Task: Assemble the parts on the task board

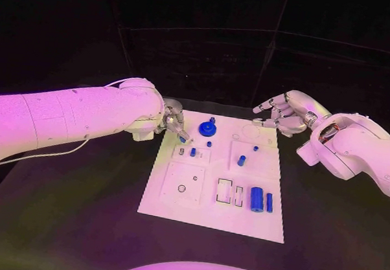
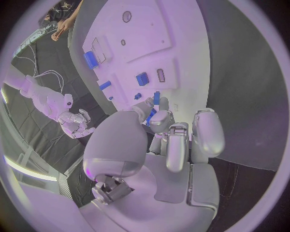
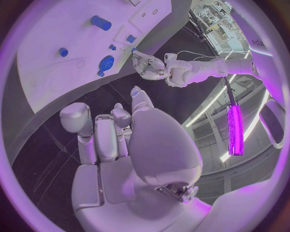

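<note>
Two blue cylinders [image 1: 262, 200] lie low on the task board [image 1: 180, 205], left robot hand [image 1: 174, 125] pinching a small blue part [image 1: 183, 139] mid-frame, right robot hand [image 1: 284, 112] loosely curled, holding nothing, upper right.

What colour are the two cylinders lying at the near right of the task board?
Blue cylinders, clearest in head view.

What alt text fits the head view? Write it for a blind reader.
A white task board lies mid-table with small blue parts scattered on it. The left hand reaches over its far left edge; the right hand hovers off its far right corner, holding nothing.
</note>
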`<control>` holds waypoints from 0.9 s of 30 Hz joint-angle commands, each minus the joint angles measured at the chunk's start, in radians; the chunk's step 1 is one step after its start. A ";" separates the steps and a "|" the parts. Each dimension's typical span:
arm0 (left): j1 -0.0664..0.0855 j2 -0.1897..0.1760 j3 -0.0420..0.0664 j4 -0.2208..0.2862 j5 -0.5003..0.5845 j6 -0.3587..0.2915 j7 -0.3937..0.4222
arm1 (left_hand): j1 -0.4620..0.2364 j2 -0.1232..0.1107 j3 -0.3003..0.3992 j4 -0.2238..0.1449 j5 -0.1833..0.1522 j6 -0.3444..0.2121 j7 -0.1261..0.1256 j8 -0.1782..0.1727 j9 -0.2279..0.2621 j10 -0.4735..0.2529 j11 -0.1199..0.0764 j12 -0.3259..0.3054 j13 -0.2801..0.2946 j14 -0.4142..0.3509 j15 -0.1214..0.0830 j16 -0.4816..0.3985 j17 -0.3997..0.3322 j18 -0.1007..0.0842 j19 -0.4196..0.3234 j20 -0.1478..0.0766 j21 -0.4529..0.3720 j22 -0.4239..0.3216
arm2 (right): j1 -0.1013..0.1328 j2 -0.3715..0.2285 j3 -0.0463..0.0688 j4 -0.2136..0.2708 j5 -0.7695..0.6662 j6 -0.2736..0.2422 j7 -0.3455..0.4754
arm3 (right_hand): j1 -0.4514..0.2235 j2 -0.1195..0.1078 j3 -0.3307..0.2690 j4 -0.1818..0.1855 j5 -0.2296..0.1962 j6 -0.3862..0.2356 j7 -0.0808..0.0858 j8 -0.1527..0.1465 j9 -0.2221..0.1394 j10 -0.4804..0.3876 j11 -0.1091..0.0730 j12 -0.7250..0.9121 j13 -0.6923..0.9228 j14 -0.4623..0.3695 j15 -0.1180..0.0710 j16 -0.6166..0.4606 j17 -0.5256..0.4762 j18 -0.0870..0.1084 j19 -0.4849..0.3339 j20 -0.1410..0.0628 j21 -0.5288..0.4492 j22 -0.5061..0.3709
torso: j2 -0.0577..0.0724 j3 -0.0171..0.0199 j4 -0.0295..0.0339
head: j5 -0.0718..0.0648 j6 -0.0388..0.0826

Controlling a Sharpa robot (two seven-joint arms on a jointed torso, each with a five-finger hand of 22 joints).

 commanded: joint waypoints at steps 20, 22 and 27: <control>-0.028 -0.016 -0.001 0.025 -0.013 -0.010 -0.012 | -0.011 -0.003 0.137 -0.123 0.006 0.005 -0.001 0.008 0.003 0.006 -0.001 0.002 -0.002 0.105 0.004 0.006 0.263 -0.002 0.003 0.000 0.000 -0.004 | 0.002 -0.001 0.000 0.003 -0.001 -0.008 0.011 | -0.002 0.009 -0.004 -0.004 0.006 -0.007 -0.001 0.003 -0.001 -0.006 -0.002 0.003 0.000 0.024 -0.006 -0.006 0.000 0.009 0.001 -0.001 -0.004 -0.001 | 0.000 0.0006 -0.0009 | 0.001 -0.008; -0.029 -0.018 -0.001 0.026 -0.013 -0.005 -0.013 | -0.011 -0.003 0.137 -0.123 0.006 0.005 -0.001 0.008 0.003 0.006 -0.001 0.002 -0.002 0.105 0.004 0.006 0.263 -0.002 0.003 0.000 0.000 -0.004 | 0.002 -0.001 0.000 0.002 -0.001 -0.007 0.011 | -0.002 0.009 -0.004 -0.004 0.006 -0.007 -0.001 0.003 -0.001 -0.006 -0.002 0.003 0.000 0.024 -0.006 -0.006 0.000 0.009 0.001 -0.001 -0.004 -0.001 | 0.000 0.0008 -0.0014 | 0.001 -0.009; -0.031 -0.022 -0.001 0.034 -0.012 0.007 -0.016 | -0.013 -0.004 0.140 -0.123 0.006 0.005 -0.001 0.008 0.004 0.005 -0.001 0.001 -0.004 0.105 0.003 0.006 0.263 -0.002 0.003 -0.001 -0.001 -0.004 | 0.002 0.000 0.000 0.001 -0.001 -0.006 0.011 | -0.002 0.009 -0.004 -0.004 0.006 -0.007 -0.001 0.003 -0.001 -0.006 -0.002 0.003 0.000 0.024 -0.006 -0.006 0.000 0.009 0.001 -0.001 -0.004 -0.001 | 0.000 0.0003 -0.0020 | 0.002 -0.011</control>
